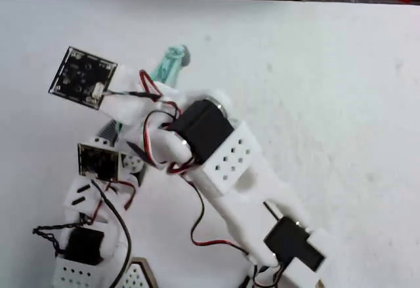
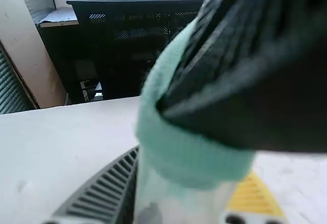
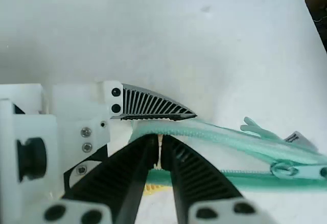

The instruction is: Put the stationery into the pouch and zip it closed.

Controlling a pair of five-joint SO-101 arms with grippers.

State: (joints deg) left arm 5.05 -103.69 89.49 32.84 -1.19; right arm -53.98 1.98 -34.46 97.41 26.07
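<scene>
Mint pouch (image 3: 225,138) lies left of centre on the surface (image 1: 315,71), mostly under the two crossed arms. Right pincer (image 3: 160,143) is closed on its rim, probably to hold the mouth up for loading. Left pincer (image 3: 190,117) sits against the same rim, likely as an anchor; clamped or not, I cannot tell.

White, faintly speckled table (image 1: 341,71) with a mint-green zip pouch (image 1: 167,66) on top.
</scene>
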